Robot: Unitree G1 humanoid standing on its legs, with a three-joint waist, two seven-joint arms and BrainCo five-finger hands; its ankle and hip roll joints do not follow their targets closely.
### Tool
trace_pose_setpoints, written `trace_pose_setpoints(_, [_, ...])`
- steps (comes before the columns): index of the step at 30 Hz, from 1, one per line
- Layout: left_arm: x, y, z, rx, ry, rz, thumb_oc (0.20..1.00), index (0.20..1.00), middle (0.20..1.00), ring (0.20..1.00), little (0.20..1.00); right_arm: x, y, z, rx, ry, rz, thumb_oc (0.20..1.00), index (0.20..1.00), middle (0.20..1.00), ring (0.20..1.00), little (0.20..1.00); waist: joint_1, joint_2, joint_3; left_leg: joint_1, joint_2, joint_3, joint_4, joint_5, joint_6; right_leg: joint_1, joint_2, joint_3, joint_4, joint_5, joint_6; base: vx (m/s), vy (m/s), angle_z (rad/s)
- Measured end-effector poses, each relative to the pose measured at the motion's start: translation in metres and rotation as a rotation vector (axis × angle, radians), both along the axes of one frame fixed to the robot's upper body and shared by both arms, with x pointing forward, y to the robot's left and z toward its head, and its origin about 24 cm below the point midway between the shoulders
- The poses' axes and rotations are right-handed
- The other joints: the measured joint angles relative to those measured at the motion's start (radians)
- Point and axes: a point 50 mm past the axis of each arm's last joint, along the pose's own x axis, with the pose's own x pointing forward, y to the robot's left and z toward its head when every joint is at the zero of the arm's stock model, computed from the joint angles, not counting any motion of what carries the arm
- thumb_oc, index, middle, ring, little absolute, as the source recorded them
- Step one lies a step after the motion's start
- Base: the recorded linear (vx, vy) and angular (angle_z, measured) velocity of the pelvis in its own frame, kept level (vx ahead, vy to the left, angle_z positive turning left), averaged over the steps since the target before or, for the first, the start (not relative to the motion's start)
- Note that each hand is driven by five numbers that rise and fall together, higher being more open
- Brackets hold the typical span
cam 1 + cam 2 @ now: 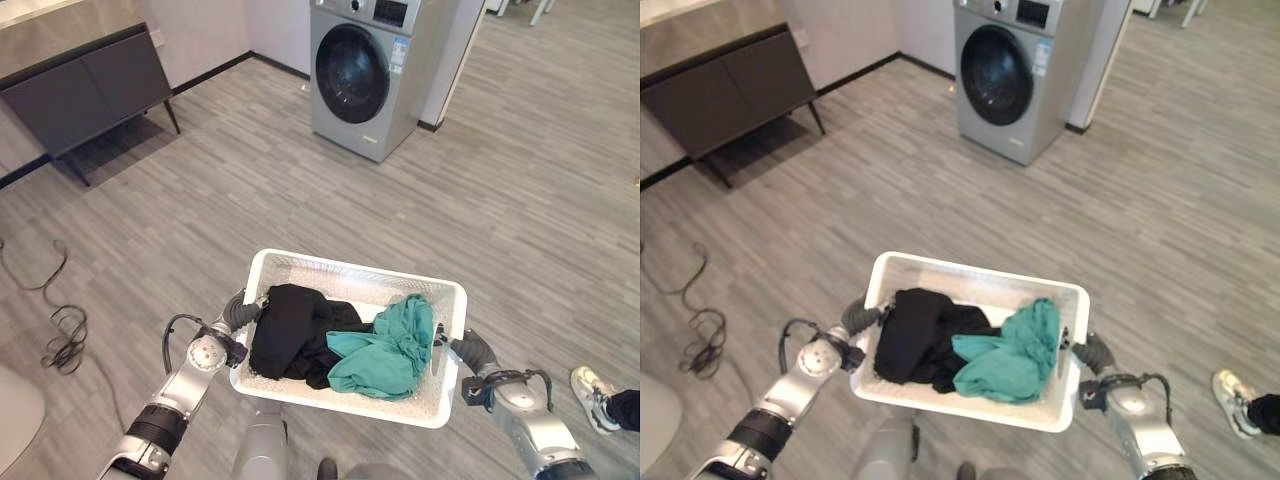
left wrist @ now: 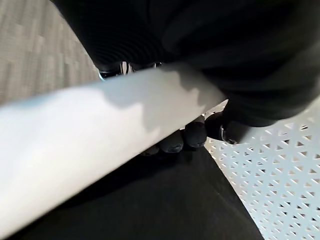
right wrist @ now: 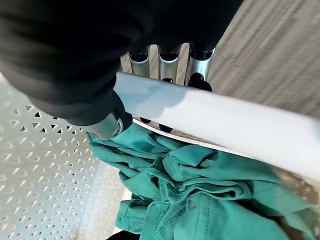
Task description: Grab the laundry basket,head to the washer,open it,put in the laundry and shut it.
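I carry a white perforated laundry basket (image 1: 357,270) in front of me, above the floor. Inside lie a black garment (image 1: 292,330) and a teal garment (image 1: 390,345). My left hand (image 1: 240,312) is curled round the basket's left rim (image 2: 100,125), its dark fingertips (image 2: 195,135) showing under the rim. My right hand (image 1: 468,350) grips the right rim (image 3: 225,125), fingers (image 3: 167,60) wrapped over it beside the teal cloth (image 3: 200,200). A grey front-loading washer (image 1: 365,70) with a shut round dark door (image 1: 352,73) stands ahead across the wooden floor.
A dark low cabinet (image 1: 85,95) on thin legs stands at the far left wall. Loose cables (image 1: 60,335) lie on the floor at left. A person's shoe (image 1: 595,395) shows at the right edge. Open floor lies between me and the washer.
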Motion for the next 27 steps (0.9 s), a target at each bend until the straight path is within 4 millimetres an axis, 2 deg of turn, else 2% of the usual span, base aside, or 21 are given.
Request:
trace_pose_setpoints(1, [-0.003, 0.001, -0.002, 0.000, 0.006, -0.002, 0.200, 0.200, 0.200, 0.200, 0.200, -0.002, 0.000, -0.002, 0.002, 0.008, -0.001, 0.200, 0.200, 0.200, 0.200, 0.200, -0.002, 0.005, -0.015, 0.010, -0.002, -0.019, 0.004, 0.039, 0.025, 0.025, 0.001, -0.003, 0.000, -0.013, 0.015, 0.71, 0.322, -0.61])
trace_pose_setpoints(2, [-0.005, 0.005, -0.005, 0.008, 0.023, 0.014, 0.200, 0.200, 0.200, 0.200, 0.200, -0.005, 0.007, -0.009, 0.024, 0.029, -0.002, 0.200, 0.200, 0.200, 0.200, 0.200, -0.001, -0.040, -0.034, 0.018, -0.026, 0.013, 0.048, 0.070, 0.022, 0.049, -0.035, 0.016, 0.017, -0.040, 0.020, 0.49, 0.238, -0.34])
trace_pose_setpoints(3, [-0.007, 0.006, -0.008, 0.008, 0.036, 0.018, 0.200, 0.200, 0.200, 0.200, 0.200, -0.009, 0.007, -0.013, 0.026, 0.045, -0.004, 0.200, 0.200, 0.200, 0.200, 0.200, -0.006, -0.054, -0.047, 0.047, -0.040, 0.023, 0.050, 0.132, 0.030, 0.042, -0.051, 0.000, 0.088, -0.051, 0.041, 0.46, 0.256, -0.22])
trace_pose_setpoints(4, [-0.006, 0.006, -0.008, 0.010, 0.037, 0.013, 0.200, 0.200, 0.200, 0.200, 0.200, -0.012, 0.009, -0.018, 0.037, 0.063, -0.012, 0.200, 0.200, 0.200, 0.200, 0.200, -0.018, -0.085, -0.061, 0.081, -0.066, 0.027, 0.035, 0.118, 0.029, 0.015, -0.085, -0.018, 0.193, -0.057, 0.063, 0.43, 0.255, 0.01])
trace_pose_setpoints(5, [-0.005, 0.005, -0.006, 0.011, 0.029, 0.011, 0.200, 0.200, 0.200, 0.200, 0.200, -0.014, 0.010, -0.019, 0.042, 0.068, -0.016, 0.200, 0.200, 0.200, 0.200, 0.200, -0.024, -0.095, -0.066, 0.119, -0.085, 0.024, 0.012, 0.106, 0.046, -0.034, -0.115, -0.022, 0.338, -0.037, 0.100, 0.27, 0.173, 0.05])
trace_pose_setpoints(7, [-0.001, 0.005, -0.001, 0.015, 0.009, 0.007, 0.200, 0.200, 0.200, 0.200, 0.200, -0.011, 0.011, -0.016, 0.047, 0.051, -0.017, 0.200, 0.200, 0.200, 0.200, 0.200, -0.026, -0.090, -0.064, 0.174, -0.103, 0.017, -0.032, 0.093, 0.059, -0.131, -0.160, -0.017, 0.540, -0.023, 0.139, 0.33, 0.195, -0.04])
trace_pose_setpoints(8, [0.003, 0.006, 0.004, 0.018, -0.011, 0.008, 0.200, 0.200, 0.200, 0.200, 0.200, -0.006, 0.012, -0.012, 0.047, 0.034, -0.011, 0.200, 0.200, 0.200, 0.200, 0.200, -0.036, -0.079, -0.058, 0.195, -0.115, 0.005, -0.030, 0.054, 0.089, -0.192, -0.176, -0.011, 0.639, -0.004, 0.158, 0.32, 0.183, 0.07])
trace_pose_setpoints(9, [0.005, 0.007, 0.007, 0.026, -0.018, 0.007, 0.200, 0.200, 0.200, 0.200, 0.200, -0.004, 0.012, -0.011, 0.048, 0.027, -0.011, 0.200, 0.200, 0.200, 0.200, 0.200, -0.043, -0.074, -0.054, 0.204, -0.118, -0.007, -0.031, 0.061, 0.082, -0.224, -0.190, -0.014, 0.707, -0.003, 0.162, 0.34, 0.184, 0.30])
trace_pose_setpoints(10, [0.009, 0.005, 0.012, 0.026, -0.034, -0.001, 0.200, 0.200, 0.200, 0.200, 0.200, -0.003, 0.012, -0.010, 0.049, 0.023, -0.012, 0.200, 0.200, 0.200, 0.200, 0.200, -0.053, -0.058, -0.045, 0.240, -0.121, -0.028, -0.035, 0.045, 0.090, -0.284, -0.207, -0.016, 0.796, -0.008, 0.155, 0.37, 0.150, 0.25])
trace_pose_setpoints(11, [0.010, 0.006, 0.015, 0.027, -0.047, 0.001, 0.200, 0.200, 0.200, 0.200, 0.200, -0.002, 0.013, -0.008, 0.051, 0.014, -0.010, 0.200, 0.200, 0.200, 0.200, 0.200, -0.049, -0.040, -0.033, 0.278, -0.112, -0.034, -0.034, -0.007, 0.120, -0.349, -0.223, -0.023, 0.843, -0.013, 0.146, 0.54, 0.167, 0.06])
trace_pose_setpoints(12, [0.010, 0.007, 0.016, 0.032, -0.054, 0.001, 0.200, 0.200, 0.200, 0.200, 0.200, 0.000, 0.013, -0.006, 0.053, 0.003, -0.011, 0.200, 0.200, 0.200, 0.200, 0.200, -0.043, -0.016, -0.015, 0.315, -0.100, -0.034, -0.037, -0.010, 0.102, -0.405, -0.255, -0.065, 0.855, -0.032, 0.122, 0.43, 0.033, -0.13])
trace_pose_setpoints(13, [0.010, 0.007, 0.017, 0.030, -0.058, 0.002, 0.200, 0.200, 0.200, 0.200, 0.200, 0.001, 0.012, -0.006, 0.049, 0.002, -0.008, 0.200, 0.200, 0.200, 0.200, 0.200, -0.044, 0.012, -0.005, 0.339, -0.079, -0.033, -0.038, -0.022, 0.098, -0.455, -0.263, -0.078, 0.805, -0.042, 0.108, 0.41, -0.027, 0.06])
trace_pose_setpoints(15, [0.009, 0.007, 0.017, 0.026, -0.060, 0.005, 0.200, 0.200, 0.200, 0.200, 0.200, 0.001, 0.013, -0.006, 0.045, 0.006, -0.003, 0.200, 0.200, 0.200, 0.200, 0.200, -0.068, 0.037, 0.005, 0.371, -0.051, -0.048, -0.038, -0.054, 0.080, -0.512, -0.256, -0.095, 0.539, -0.019, 0.131, 0.42, -0.103, 0.23])
trace_pose_setpoints(17, [0.008, 0.008, 0.014, 0.024, -0.049, 0.011, 0.200, 0.200, 0.200, 0.200, 0.200, 0.000, 0.013, -0.008, 0.045, 0.013, -0.002, 0.200, 0.200, 0.200, 0.200, 0.200, -0.071, 0.032, 0.005, 0.381, -0.038, -0.054, -0.036, -0.083, 0.054, -0.564, -0.261, -0.092, 0.313, 0.052, 0.142, 0.43, -0.123, 0.16])
trace_pose_setpoints(18, [0.005, 0.007, 0.010, 0.020, -0.035, 0.015, 0.200, 0.200, 0.200, 0.200, 0.200, -0.001, 0.013, -0.010, 0.045, 0.021, -0.004, 0.200, 0.200, 0.200, 0.200, 0.200, -0.070, 0.021, 0.002, 0.393, -0.032, -0.060, -0.037, -0.112, 0.034, -0.581, -0.263, -0.093, 0.133, 0.144, 0.160, 0.43, -0.105, 0.13])
trace_pose_setpoints(19, [0.004, 0.008, 0.008, 0.021, -0.028, 0.017, 0.200, 0.200, 0.200, 0.200, 0.200, -0.001, 0.013, -0.011, 0.046, 0.026, -0.006, 0.200, 0.200, 0.200, 0.200, 0.200, -0.069, 0.012, 0.002, 0.402, -0.031, -0.062, -0.038, -0.125, 0.014, -0.576, -0.268, -0.093, 0.059, 0.178, 0.169, 0.46, -0.107, 0.19])
trace_pose_setpoints(20, [0.000, 0.008, 0.004, 0.019, -0.015, 0.022, 0.200, 0.200, 0.200, 0.200, 0.200, -0.003, 0.013, -0.014, 0.049, 0.040, -0.007, 0.200, 0.200, 0.200, 0.200, 0.200, -0.071, -0.009, -0.004, 0.427, -0.027, -0.082, -0.042, -0.157, -0.016, -0.579, -0.281, -0.100, 0.023, 0.224, 0.181, 0.47, -0.111, 0.21])
trace_pose_setpoints(21, [-0.002, 0.006, -0.001, 0.007, -0.001, 0.029, 0.200, 0.200, 0.200, 0.200, 0.200, -0.004, 0.012, -0.017, 0.046, 0.054, -0.015, 0.200, 0.200, 0.200, 0.200, 0.200, -0.070, -0.003, -0.008, 0.445, -0.005, -0.085, -0.047, -0.179, -0.033, -0.563, -0.264, -0.129, 0.023, 0.279, 0.188, 0.33, -0.082, 0.21])
trace_pose_setpoints(23, [-0.002, 0.001, -0.003, -0.006, 0.000, 0.031, 0.200, 0.200, 0.200, 0.200, 0.200, 0.000, 0.007, -0.014, 0.030, 0.047, -0.021, 0.200, 0.200, 0.200, 0.200, 0.200, -0.079, 0.004, -0.009, 0.433, 0.009, -0.074, 0.041, -0.207, -0.058, -0.554, -0.228, -0.157, 0.040, 0.292, 0.195, 0.55, -0.169, 0.19])
trace_pose_setpoints(26, [0.003, -0.008, -0.001, -0.020, -0.011, 0.011, 0.200, 0.200, 0.200, 0.200, 0.200, -0.003, -0.001, -0.013, 0.009, 0.045, -0.031, 0.200, 0.200, 0.200, 0.200, 0.200, -0.144, 0.015, -0.011, 0.476, 0.050, -0.063, 0.052, -0.215, -0.059, -0.505, -0.170, -0.174, 0.118, 0.264, 0.139, 0.58, -0.245, 0.67])
trace_pose_setpoints(27, [0.005, -0.014, -0.002, -0.033, -0.010, 0.004, 0.200, 0.200, 0.200, 0.200, 0.200, -0.005, -0.005, -0.013, 0.006, 0.048, -0.048, 0.200, 0.200, 0.200, 0.200, 0.200, -0.153, 0.008, -0.015, 0.494, 0.054, -0.072, 0.061, -0.214, -0.060, -0.503, -0.168, -0.172, 0.165, 0.234, 0.098, 0.43, -0.353, 0.48])
